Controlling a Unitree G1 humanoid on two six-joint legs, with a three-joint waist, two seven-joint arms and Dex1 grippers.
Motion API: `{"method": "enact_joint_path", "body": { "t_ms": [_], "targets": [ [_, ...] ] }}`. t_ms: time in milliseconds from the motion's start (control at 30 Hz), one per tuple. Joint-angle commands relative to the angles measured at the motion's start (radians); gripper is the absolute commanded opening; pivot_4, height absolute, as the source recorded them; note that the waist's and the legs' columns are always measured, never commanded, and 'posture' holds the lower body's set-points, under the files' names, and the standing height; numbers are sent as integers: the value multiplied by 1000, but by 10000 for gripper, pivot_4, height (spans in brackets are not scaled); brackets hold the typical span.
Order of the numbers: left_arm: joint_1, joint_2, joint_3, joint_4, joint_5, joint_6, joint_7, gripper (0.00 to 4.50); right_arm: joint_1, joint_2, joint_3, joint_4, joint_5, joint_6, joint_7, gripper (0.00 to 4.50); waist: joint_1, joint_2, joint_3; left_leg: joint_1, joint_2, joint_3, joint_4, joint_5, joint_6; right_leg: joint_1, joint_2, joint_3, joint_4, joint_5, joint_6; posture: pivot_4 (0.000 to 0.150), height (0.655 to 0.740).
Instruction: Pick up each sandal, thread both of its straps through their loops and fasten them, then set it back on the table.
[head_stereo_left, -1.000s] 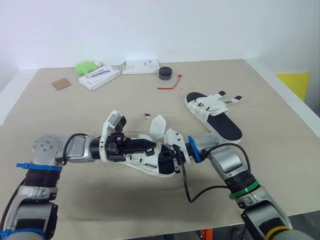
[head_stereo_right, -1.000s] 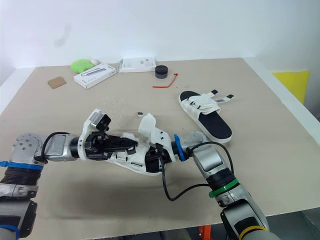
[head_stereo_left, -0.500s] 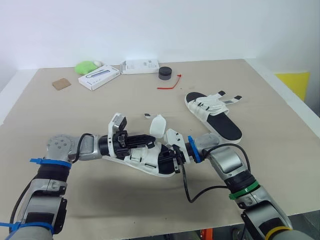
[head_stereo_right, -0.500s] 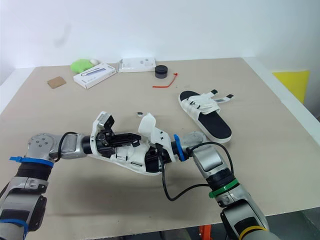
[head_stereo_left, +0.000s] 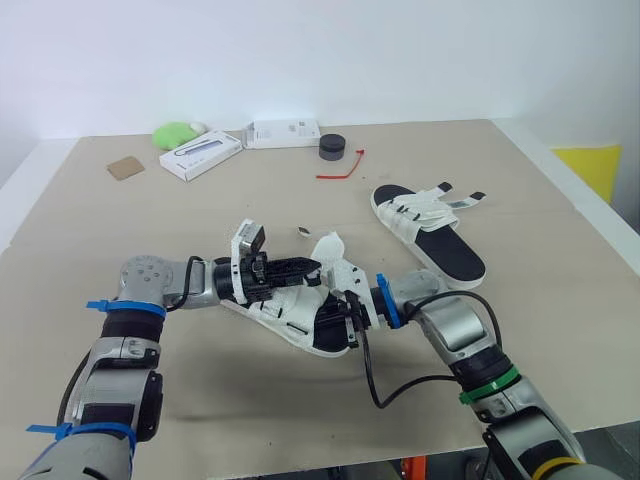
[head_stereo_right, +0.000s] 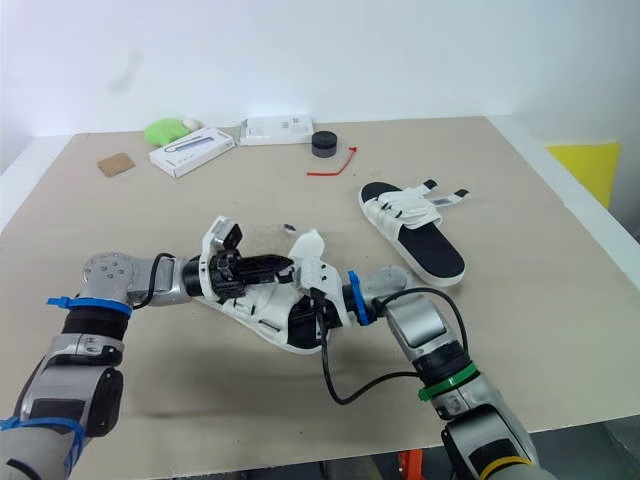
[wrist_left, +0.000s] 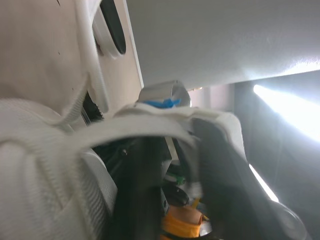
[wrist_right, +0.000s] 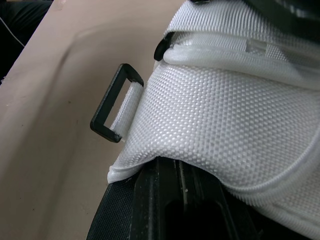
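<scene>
beige table (head_stereo_left: 560, 290) | white strapped sandal with black footbed (head_stereo_left: 300, 312) is placed near the front edge, centre | second white strapped sandal (head_stereo_left: 428, 232) is set well apart, behind it toward the right edge | along the far edge, left to right, are ranged: brown cardboard square (head_stereo_left: 124, 168), green lump (head_stereo_left: 176, 133), long white box (head_stereo_left: 199, 155), flat white box (head_stereo_left: 283, 133), black round puck (head_stereo_left: 331, 148) | red cable tie (head_stereo_left: 340, 169) is laid just before the puck

Left gripper (head_stereo_right: 284, 268), right gripper (head_stereo_right: 324, 306) at near sandal (head_stereo_right: 272, 318)

A beige table (head_stereo_left: 150, 210) stands before a plain white wall (head_stereo_left: 320, 50), a yellow patch (head_stereo_left: 590, 160) past its right edge.
</scene>
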Motion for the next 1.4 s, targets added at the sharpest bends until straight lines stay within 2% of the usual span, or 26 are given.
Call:
{"method": "enact_joint_path", "body": {
  "t_ms": [33,67,133,267,633,767,867,967,1133,1200,1300,1400],
  "targets": [
    [-19,-13,39,27,72,2,-12,22328,36,-1,63,12,-13,32,8,0,0,0,0,0,0,0,0,0,0,0,0,0,0,0,0,1500,7400],
    [-26,-14,50,46,89,5,-16,27560,34,0,62,15,-12,32,7,0,0,0,0,0,0,0,0,0,0,0,0,0,0,0,0,1500,7400],
    [-33,-15,61,58,104,15,-35,31958,32,1,62,16,-12,33,6,0,0,0,0,0,0,0,0,0,0,0,0,0,0,0,0,1500,7400],
    [-59,-35,63,79,162,11,-61,31958,30,5,62,19,-10,34,5,0,-2,0,0,0,0,0,0,0,0,0,0,0,0,0,0,1500,7400],
    [-159,-97,81,290,414,-204,-153,31958,35,9,62,14,-5,39,-5,0,-5,0,0,0,0,0,-2,0,0,0,0,0,-1,0,0,1500,7400],
    [-200,-85,132,319,432,-231,-167,31958,35,9,63,11,-4,41,-5,0,-6,0,0,0,0,0,-2,0,0,0,0,0,-2,0,0,1500,7400],
    [-252,-24,204,271,386,-162,-206,31958,36,5,61,8,-2,42,-2,0,-10,-1,2,-1,0,0,-2,0,0,-1,0,0,-1,0,0,1500,7400],
    [-239,51,197,133,364,-63,-269,31958,35,4,62,10,-2,40,1,0,-12,-2,2,-2,0,0,-3,0,0,-3,0,0,-2,0,0,1500,7400],
    [-116,213,119,-147,350,31,-404,31958,33,4,64,15,-3,34,7,0,-12,-1,2,-2,0,0,-6,0,-1,-3,0,0,-3,-1,0,1500,7400],
    [-79,246,91,-209,354,27,-446,31958,32,3,64,18,-3,32,9,0,-11,-1,3,-1,0,0,-7,0,-2,-3,0,0,-3,-1,0,1500,7400],
    [77,348,15,-415,338,32,-536,31958,24,2,67,30,-4,22,18,0,-12,-2,4,-1,1,1,-7,0,-2,-3,0,0,-3,-1,0,1500,7400],
    [183,371,-20,-519,339,12,-564,31958,2,-8,75,54,-14,-2,41,0,-10,-2,5,-1,1,1,-7,0,-2,-3,0,1,-3,-1,0,1500,7400]
  ]
}}
